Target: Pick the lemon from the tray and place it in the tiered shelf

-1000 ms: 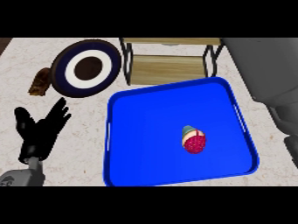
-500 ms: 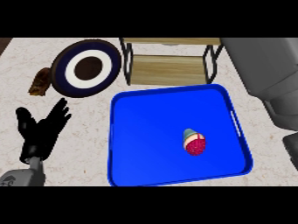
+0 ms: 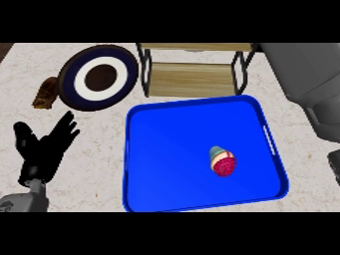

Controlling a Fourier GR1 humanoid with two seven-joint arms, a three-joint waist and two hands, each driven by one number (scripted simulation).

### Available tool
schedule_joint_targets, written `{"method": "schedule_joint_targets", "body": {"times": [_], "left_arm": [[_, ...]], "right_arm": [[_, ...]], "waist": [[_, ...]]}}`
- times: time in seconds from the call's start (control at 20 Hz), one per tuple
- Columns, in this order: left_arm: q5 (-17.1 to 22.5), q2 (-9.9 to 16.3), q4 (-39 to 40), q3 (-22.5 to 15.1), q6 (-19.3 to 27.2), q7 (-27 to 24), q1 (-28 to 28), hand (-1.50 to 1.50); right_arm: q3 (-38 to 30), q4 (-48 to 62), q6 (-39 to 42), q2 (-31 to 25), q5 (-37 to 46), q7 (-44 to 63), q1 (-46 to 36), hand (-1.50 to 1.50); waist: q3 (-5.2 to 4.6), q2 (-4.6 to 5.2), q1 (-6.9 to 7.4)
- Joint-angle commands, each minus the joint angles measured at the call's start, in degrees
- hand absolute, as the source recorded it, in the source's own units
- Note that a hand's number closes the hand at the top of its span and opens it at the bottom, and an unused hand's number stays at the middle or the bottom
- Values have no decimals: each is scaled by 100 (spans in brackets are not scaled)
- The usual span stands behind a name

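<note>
A small fruit (image 3: 222, 162), red at one end and pale cream-green at the other, lies right of centre in the blue tray (image 3: 169, 149). It looks unlike a lemon. The tiered shelf (image 3: 191, 79), with wooden boards in a dark frame, stands just behind the tray. My left hand (image 3: 44, 147) rests open on the counter left of the tray, fingers spread and pointing up. My right forearm (image 3: 316, 79) shows as a grey mass along the right edge, beside the tray and shelf. Its hand is out of view.
A dark blue and white plate (image 3: 98, 77) with a brown centre sits left of the shelf. A small brown item (image 3: 46, 93) lies beside the plate near the counter's left edge. The counter is pale marble.
The grey right arm has shifted along the right edge, and the view has not moved. The left hand and the fruit stay where they were.
</note>
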Motion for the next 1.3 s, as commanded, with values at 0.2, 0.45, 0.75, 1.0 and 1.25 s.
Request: {"method": "schedule_joint_targets", "body": {"times": [0.2,0.45,0.75,1.0,1.25], "left_arm": [[-132,-197,394,-25,158,-30,-72,0],[-102,-212,-75,-135,139,269,118,0],[-158,-210,206,-54,128,62,92,0],[-143,-226,-143,-97,163,308,225,0],[31,-77,152,167,-71,34,281,0]], "right_arm": [[-710,-245,-1091,243,-472,216,113,-150],[-1361,-144,-1367,-35,-1001,-189,-78,-150],[-1946,-348,-1904,-264,-1456,-269,-114,-150],[-1706,-428,-2557,-516,-980,44,-52,-150],[-2061,-756,-2541,-1261,-1186,214,336,-150]], "waist": [[-25,-2,-97],[-22,32,44],[-24,26,-22],[-23,-23,-81],[-21,-40,-179]]}}
